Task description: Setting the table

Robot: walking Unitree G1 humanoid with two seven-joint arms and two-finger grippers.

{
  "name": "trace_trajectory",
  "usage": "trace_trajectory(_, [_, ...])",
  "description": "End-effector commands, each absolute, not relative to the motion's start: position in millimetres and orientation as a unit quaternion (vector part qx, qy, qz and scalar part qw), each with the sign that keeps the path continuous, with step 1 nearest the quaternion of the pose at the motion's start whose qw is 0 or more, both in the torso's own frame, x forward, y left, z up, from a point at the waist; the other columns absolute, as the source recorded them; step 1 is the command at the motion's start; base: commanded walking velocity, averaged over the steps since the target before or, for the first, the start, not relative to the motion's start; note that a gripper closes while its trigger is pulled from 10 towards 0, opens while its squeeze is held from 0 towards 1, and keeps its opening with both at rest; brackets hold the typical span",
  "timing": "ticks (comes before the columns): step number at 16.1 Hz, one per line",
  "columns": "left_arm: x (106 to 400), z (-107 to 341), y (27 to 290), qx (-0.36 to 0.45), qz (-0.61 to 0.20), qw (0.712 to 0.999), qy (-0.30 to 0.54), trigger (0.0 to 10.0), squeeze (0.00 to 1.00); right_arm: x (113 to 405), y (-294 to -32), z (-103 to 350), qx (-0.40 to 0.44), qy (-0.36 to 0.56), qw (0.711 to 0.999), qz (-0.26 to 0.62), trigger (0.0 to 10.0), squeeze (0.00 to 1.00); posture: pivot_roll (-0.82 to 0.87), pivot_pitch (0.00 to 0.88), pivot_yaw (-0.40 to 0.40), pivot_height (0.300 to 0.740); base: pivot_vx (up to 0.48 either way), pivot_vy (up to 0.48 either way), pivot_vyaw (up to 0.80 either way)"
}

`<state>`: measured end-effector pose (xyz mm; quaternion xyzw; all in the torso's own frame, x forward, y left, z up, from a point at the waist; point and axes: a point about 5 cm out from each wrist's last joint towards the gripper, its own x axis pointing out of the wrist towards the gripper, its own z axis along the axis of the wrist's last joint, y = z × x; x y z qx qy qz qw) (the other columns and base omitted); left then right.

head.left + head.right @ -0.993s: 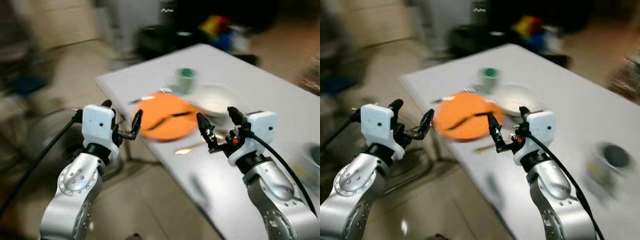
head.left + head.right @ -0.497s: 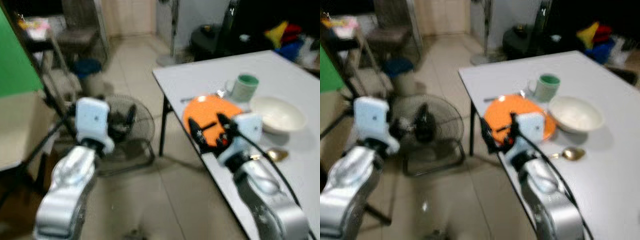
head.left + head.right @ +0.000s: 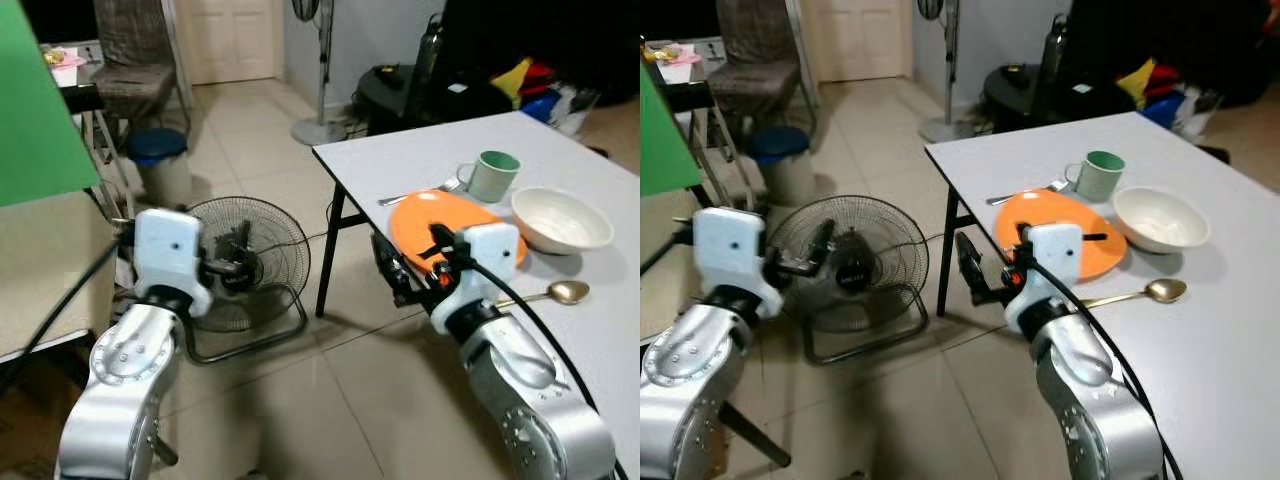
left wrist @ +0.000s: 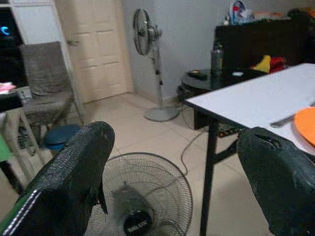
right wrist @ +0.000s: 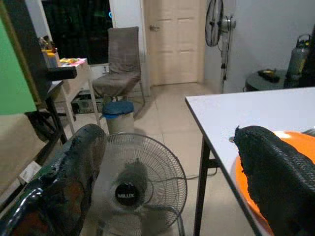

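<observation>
Partly behind right hand (image 3: 405, 268): orange plate (image 3: 420, 215).

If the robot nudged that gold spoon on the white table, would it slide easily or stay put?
The spoon looks like thin shiny metal, so probably light and stiff. Lying flat on the smooth table, it would likely slide or spin rather than roll. Its slim handle may be awkward to pinch.

Tiled floor (image 3: 270, 400), floor fan (image 3: 250, 262), chair (image 3: 135, 60), closed door (image 3: 235, 40).
</observation>
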<state>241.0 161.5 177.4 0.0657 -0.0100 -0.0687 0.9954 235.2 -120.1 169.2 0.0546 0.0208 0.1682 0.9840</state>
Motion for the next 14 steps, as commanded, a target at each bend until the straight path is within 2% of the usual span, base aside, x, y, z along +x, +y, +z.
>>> trace_trajectory(1, [240.3,180.3,153.1,0.062,-0.084,0.994,-0.015,10.0,0.00,235.3,-126.1,168.4,0.053,0.025,0.985,0.161,10.0,1.00,0.14,0.000,-0.020,0.740,0.000,0.341,0.00])
trace_trajectory(7, [237.3,180.2,155.6,0.060,-0.077,0.995,-0.014,10.0,0.00,234.1,-120.0,168.0,0.060,0.028,0.980,0.187,10.0,1.00,0.15,0.000,-0.027,0.740,0.000,0.343,0.00])
trace_trajectory(12, [233.9,181.2,154.4,0.065,-0.086,0.994,-0.013,10.0,0.00,232.8,-115.6,168.5,0.067,0.027,0.978,0.196,10.0,1.00,0.16,0.000,-0.029,0.740,0.000,0.341,0.66])
trace_trajectory(14, [231.0,181.8,155.6,0.071,-0.087,0.994,-0.012,10.0,0.00,232.7,-118.1,166.8,0.073,0.031,0.980,0.182,10.0,1.00,0.17,0.000,-0.036,0.740,0.000,0.334,0.00])
